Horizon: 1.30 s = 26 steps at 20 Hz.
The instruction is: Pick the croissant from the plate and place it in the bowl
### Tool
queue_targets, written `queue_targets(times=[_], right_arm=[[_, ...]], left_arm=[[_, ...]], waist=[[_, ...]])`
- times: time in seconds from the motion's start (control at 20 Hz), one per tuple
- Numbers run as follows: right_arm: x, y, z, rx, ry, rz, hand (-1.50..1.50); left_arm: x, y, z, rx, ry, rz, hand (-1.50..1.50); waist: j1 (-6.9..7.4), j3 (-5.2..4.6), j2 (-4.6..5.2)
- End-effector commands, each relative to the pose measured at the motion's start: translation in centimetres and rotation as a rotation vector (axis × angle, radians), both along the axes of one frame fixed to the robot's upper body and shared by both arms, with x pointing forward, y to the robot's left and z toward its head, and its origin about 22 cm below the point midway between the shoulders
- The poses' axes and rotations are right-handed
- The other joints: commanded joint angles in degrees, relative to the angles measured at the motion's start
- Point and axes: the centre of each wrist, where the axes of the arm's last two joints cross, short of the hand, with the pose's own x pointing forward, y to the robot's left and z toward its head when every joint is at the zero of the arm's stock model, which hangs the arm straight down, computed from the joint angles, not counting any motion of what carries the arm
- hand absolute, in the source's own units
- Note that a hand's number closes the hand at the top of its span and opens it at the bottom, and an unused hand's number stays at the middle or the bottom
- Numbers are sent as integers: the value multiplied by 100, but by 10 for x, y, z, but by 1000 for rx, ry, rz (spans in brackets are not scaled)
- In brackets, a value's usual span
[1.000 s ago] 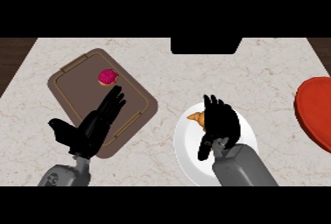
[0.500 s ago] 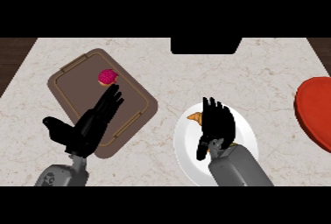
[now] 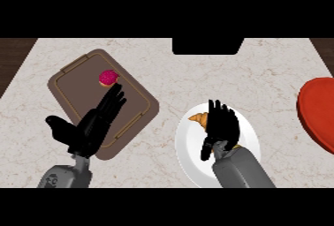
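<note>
A golden croissant (image 3: 198, 118) lies on the white plate (image 3: 188, 152) in the lower middle of the head view. My right hand (image 3: 220, 129) is spread over it with fingers extended, covering most of the pastry; only its left tip and a small sliver by the wrist show. The red bowl (image 3: 320, 112) sits at the right edge, partly cut off by the view. My left hand (image 3: 91, 128) rests open, fingers up, over the brown tray.
A brown tray (image 3: 72, 79) lies tilted at the left with a pink round item (image 3: 108, 77) on it. A black block (image 3: 207, 46) stands at the counter's far edge. Bare marble lies between plate and bowl.
The right hand has settled slightly further onto the croissant. The left hand has hardly moved.
</note>
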Motion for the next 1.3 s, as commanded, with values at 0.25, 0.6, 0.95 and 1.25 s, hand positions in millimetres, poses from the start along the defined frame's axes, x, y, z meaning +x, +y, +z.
queue_targets(times=[0.25,0.6,0.95,1.25], right_arm=[[6,-11,-29,17,-22,-36,-150],[-5,14,-47,6,-82,61,150],[13,11,-50,-16,-88,117,150],[1,17,-25,-94,-147,97,150]], left_arm=[[-3,-5,-1,9,-3,-12,0],[-5,-7,-2,-4,-10,1,0],[0,2,5,11,-29,-13,0],[-7,-17,3,5,-7,9,0]], waist=[[2,1,2],[24,1,2],[34,1,6],[1,0,-9]])
